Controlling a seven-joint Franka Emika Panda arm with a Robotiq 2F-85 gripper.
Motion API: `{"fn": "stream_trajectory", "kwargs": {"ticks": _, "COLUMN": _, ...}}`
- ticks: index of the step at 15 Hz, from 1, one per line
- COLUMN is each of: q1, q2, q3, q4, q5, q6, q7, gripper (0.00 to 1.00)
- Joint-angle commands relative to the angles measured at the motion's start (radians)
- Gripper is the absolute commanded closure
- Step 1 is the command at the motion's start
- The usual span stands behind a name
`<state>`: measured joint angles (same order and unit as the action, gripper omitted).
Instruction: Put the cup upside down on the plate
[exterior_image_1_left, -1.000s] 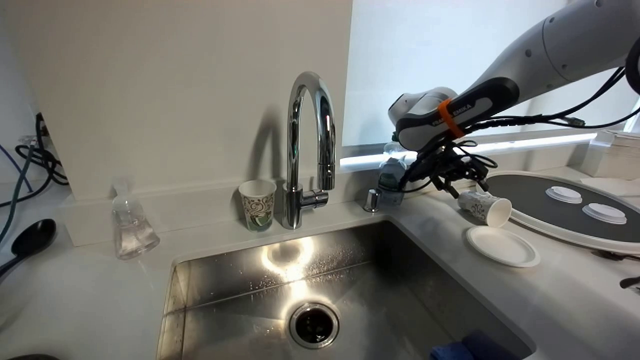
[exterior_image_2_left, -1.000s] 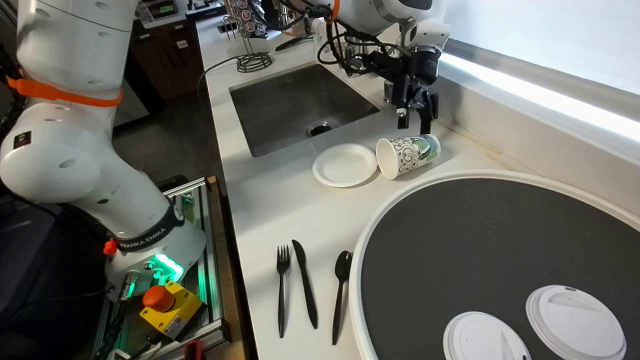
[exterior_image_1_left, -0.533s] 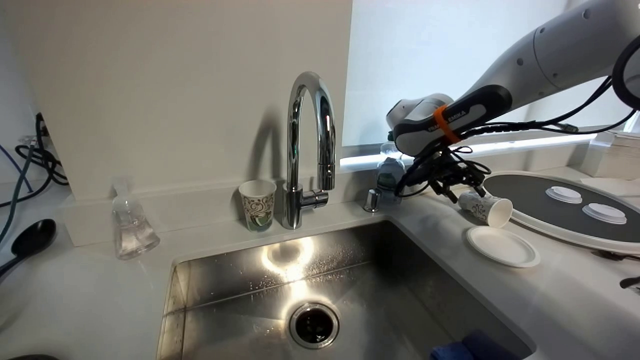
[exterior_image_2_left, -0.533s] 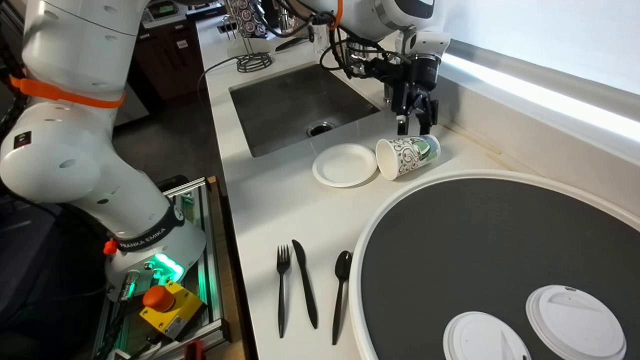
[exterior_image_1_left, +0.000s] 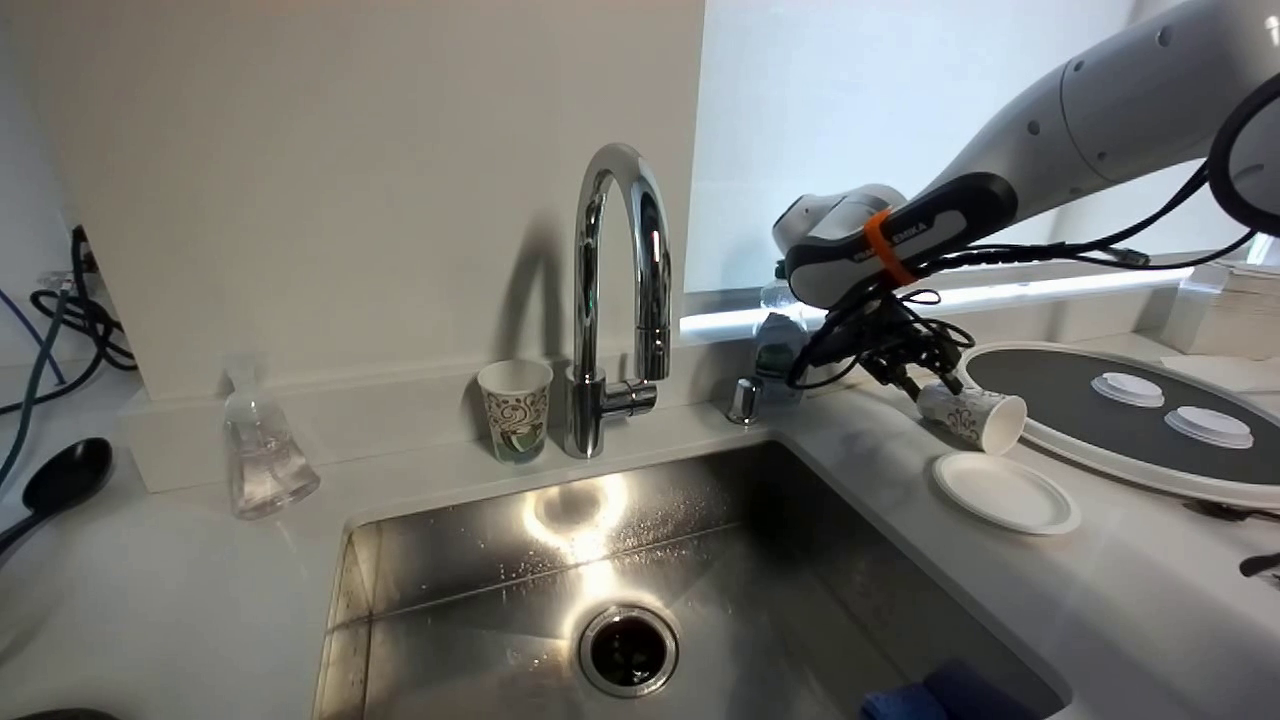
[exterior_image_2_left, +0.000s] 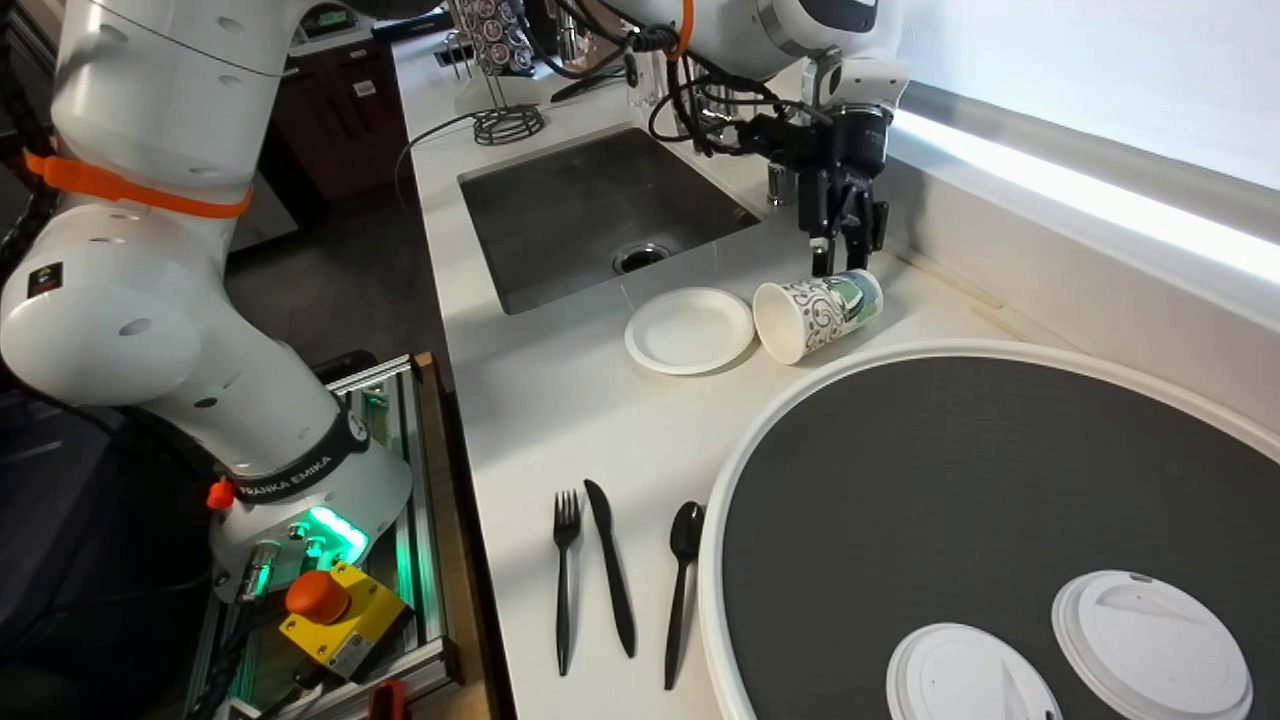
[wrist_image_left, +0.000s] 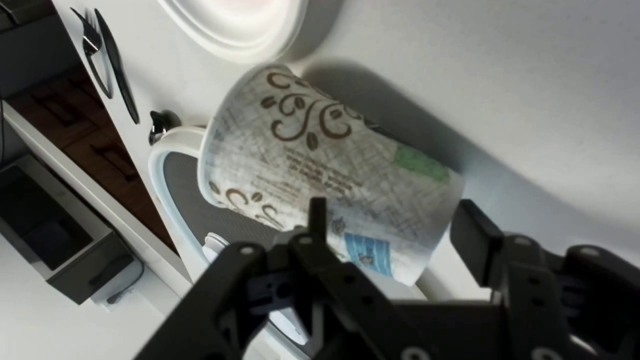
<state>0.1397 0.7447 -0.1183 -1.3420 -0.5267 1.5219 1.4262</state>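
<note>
The tabletop is long and white, and a metal sink is set into it on the left. Next comes the little plate, lying flat. Just right of it, the cup lies on its side on the tabletop, its open end by the plate. The claw hangs over the cup's bottom end. Its fingers are apart: in the wrist view one tip shows in front of the cup's side and one just past its bottom. I can't be sure if they touch it. To grab it well, I'd get both fingers around the cup, then squeeze softly, since it could bend or slip. Far right, a big round board is near, so mind bumps.
</note>
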Motion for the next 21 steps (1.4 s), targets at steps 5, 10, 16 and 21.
{"fn": "stream_trajectory", "kwargs": {"ticks": 5, "q1": 0.010, "q2": 0.031, "q3": -0.020, "q4": 0.049, "q5": 0.019, "q6": -0.015, "q7": 0.017, "gripper": 0.86}}
{"fn": "stream_trajectory", "kwargs": {"ticks": 10, "q1": 0.008, "q2": 0.027, "q3": -0.022, "q4": 0.049, "q5": 0.019, "q6": -0.014, "q7": 0.013, "gripper": 0.97}}
{"fn": "stream_trajectory", "kwargs": {"ticks": 16, "q1": 0.001, "q2": 0.005, "q3": -0.027, "q4": 0.064, "q5": 0.027, "q6": -0.023, "q7": 0.007, "gripper": 0.97}}
{"fn": "stream_trajectory", "kwargs": {"ticks": 21, "q1": -0.015, "q2": -0.039, "q3": -0.029, "q4": 0.069, "q5": 0.057, "q6": -0.024, "q7": 0.010, "gripper": 0.98}}
